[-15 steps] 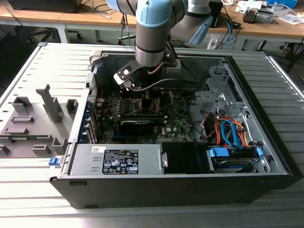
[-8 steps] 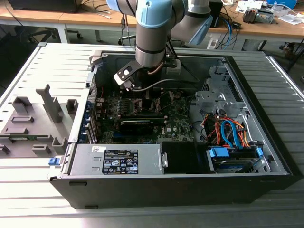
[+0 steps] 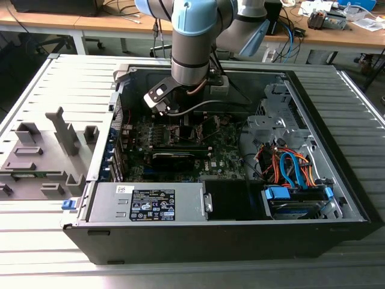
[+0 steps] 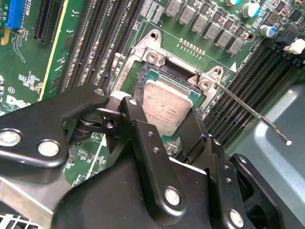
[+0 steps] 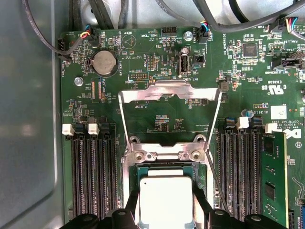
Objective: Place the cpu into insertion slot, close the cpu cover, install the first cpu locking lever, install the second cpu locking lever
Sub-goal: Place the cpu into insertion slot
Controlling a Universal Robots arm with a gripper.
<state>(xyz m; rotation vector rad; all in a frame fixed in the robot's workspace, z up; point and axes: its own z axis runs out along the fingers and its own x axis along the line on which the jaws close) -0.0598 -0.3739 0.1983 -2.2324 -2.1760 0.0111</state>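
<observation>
The cpu (image 4: 167, 106) (image 5: 166, 202), a small silver-topped square, lies in the insertion slot (image 4: 161, 72) (image 5: 164, 168) on the green board. My gripper (image 4: 164, 112) (image 5: 166, 190) straddles it, and its black fingers (image 4: 138, 124) (image 5: 199, 200) press against two opposite edges of the chip. The cpu cover (image 5: 169, 89) stands folded back and open beyond the socket's hinge. One locking lever (image 4: 252, 114) sticks out unlatched beside the socket. In the exterior view the gripper (image 3: 180, 123) reaches down into the open computer case.
Black memory slots (image 5: 90, 171) flank the socket, one holding a green module (image 5: 274, 176). A black expansion card (image 3: 174, 158), a power supply (image 3: 150, 201) and a drive bay with orange and blue cables (image 3: 289, 168) fill the case. A grey fixture (image 3: 42, 150) lies outside it.
</observation>
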